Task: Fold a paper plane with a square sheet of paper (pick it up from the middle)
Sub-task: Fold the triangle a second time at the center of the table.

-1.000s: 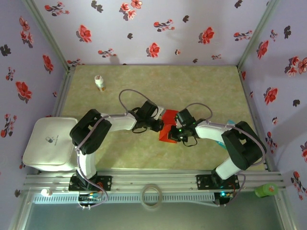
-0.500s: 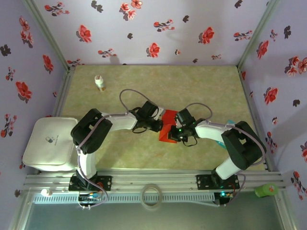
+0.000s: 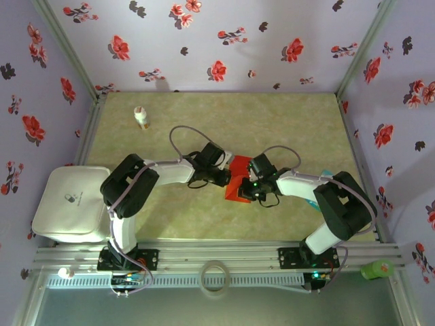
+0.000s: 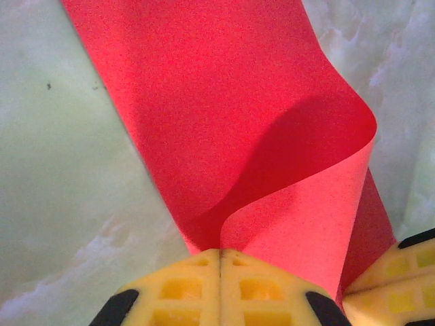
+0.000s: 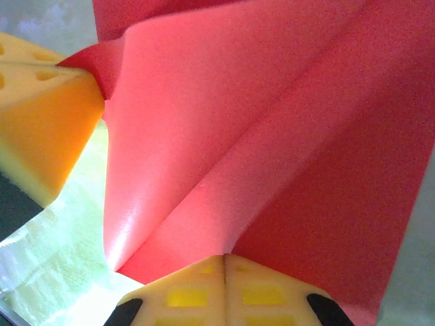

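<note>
Paper: red, creased and curled, mid-table between the 2 grippers.
Left gripper: yellow fingers pressed together on 1 edge of the paper, which bulges in a loop just beyond them.
Right gripper: fingers closed on the opposite edge, at a crease.
Tips: the 2 grippers' fingertips sit near each other.
Bottle: upright at the far left, well apart.

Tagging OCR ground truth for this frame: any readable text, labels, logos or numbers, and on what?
No text here can be read.
On the case: a small dark mark on the lid, too small to read.
On the bottle: an orange band, any print too small to read.
On the paper: nothing, plain red.
</note>
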Controlling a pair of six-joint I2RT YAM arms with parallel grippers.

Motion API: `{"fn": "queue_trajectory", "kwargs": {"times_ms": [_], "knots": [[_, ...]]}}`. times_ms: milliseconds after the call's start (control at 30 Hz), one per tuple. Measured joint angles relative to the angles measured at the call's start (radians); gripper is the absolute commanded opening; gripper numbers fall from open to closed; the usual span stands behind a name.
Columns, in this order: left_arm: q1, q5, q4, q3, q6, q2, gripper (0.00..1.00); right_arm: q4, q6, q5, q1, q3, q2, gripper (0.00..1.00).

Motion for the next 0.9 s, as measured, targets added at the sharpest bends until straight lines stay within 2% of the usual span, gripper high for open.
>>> {"fn": "queue_trajectory", "kwargs": {"times_ms": [567,700,900], "knots": [[0.0,0.0,-0.005,0.014,0.004,0.023,0.0,0.0,0.005,-0.003,-0.003,0.001,0.0,0.1],[0.0,0.0,-0.006,0.014,0.004,0.023,0.0,0.031,0.058,0.011,-0.034,-0.037,-0.053,0.12],[0.0,0.0,-0.006,0.014,0.004,0.023,0.0,0.187,0.227,0.017,-0.087,-0.128,-0.183,0.02]]}}
